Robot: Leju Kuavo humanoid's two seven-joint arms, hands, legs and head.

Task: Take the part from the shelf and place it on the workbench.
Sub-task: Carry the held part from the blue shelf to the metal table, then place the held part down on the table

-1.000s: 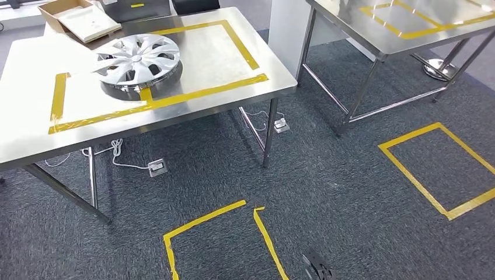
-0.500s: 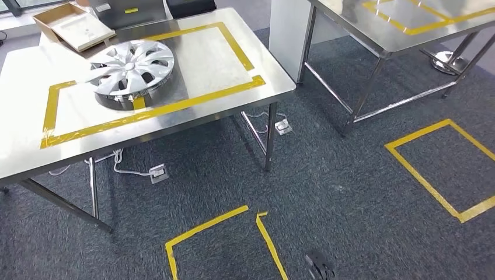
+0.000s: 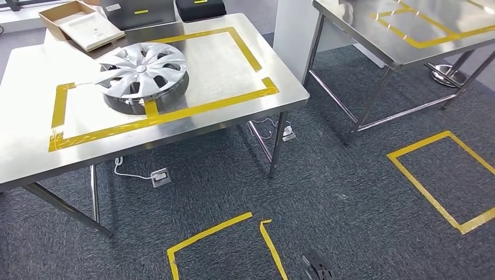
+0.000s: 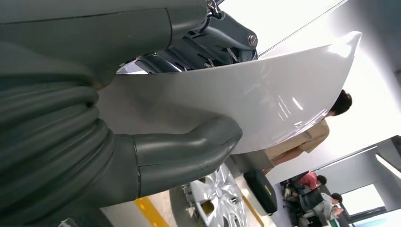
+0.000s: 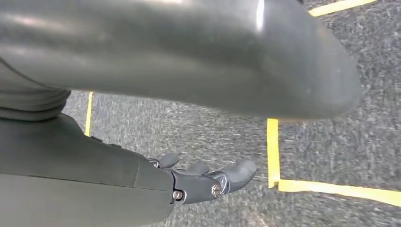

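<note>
In the left wrist view my left hand (image 4: 142, 156) holds a glossy white curved panel (image 4: 265, 99), the part, with the thumb on one face and the dark fingers (image 4: 222, 38) on the other. The steel workbench (image 3: 245, 64) stands ahead at the left of the head view, marked with a yellow tape rectangle (image 3: 175, 114). A silver wheel cover (image 3: 142, 73) lies on it, over the tape line. The right wrist view shows my right hand (image 5: 208, 182) hanging over grey carpet, fingers apart and holding nothing.
A second steel table (image 3: 362, 29) stands at the right with a gap between the two. A cardboard box (image 3: 82, 23) and black cases (image 3: 200, 8) sit at the workbench's far edge. Yellow tape squares (image 3: 443, 181) mark the carpet. People (image 4: 307, 137) stand beyond.
The whole head picture has shifted, so the camera has moved; the workbench now looks slightly nearer. The wheel cover stays where it was on the table.
</note>
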